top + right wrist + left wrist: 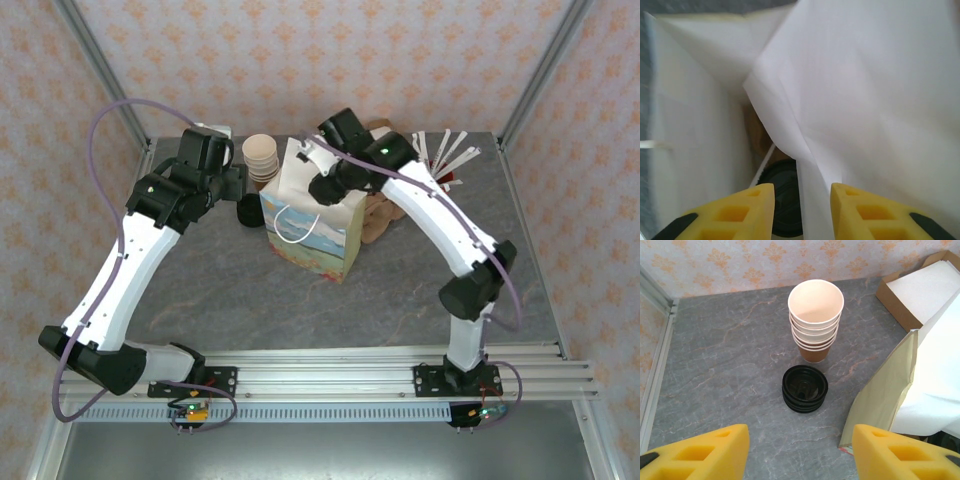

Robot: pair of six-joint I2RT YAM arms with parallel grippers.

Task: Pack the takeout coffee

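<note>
**Coffee at the bottom of the bag**

The takeout coffee (785,200) sits deep inside the tall paper bag (310,225), where its round black plastic lid is visible low between the white inner walls; the cup under it is hidden. The right end effector (802,192) hangs in the bag's mouth above that lid, its yellow fingers partly spread and gripping nothing, with a fold of white paper lying beyond the gap. The bag stands upright on the grey, marble-veined table (730,355).

Just left of the bag stand a stack of lidless cream paper cups (816,315) and a short pile of loose black plastic lids (805,389). The left end effector (800,432) hovers near them, partly open and empty. An open brown cardboard box (900,305) holds white sheets behind the bag. Pale pink wallpaper with orange motifs (320,60) backs the table, framed by slanting aluminium posts (100,60).
</note>
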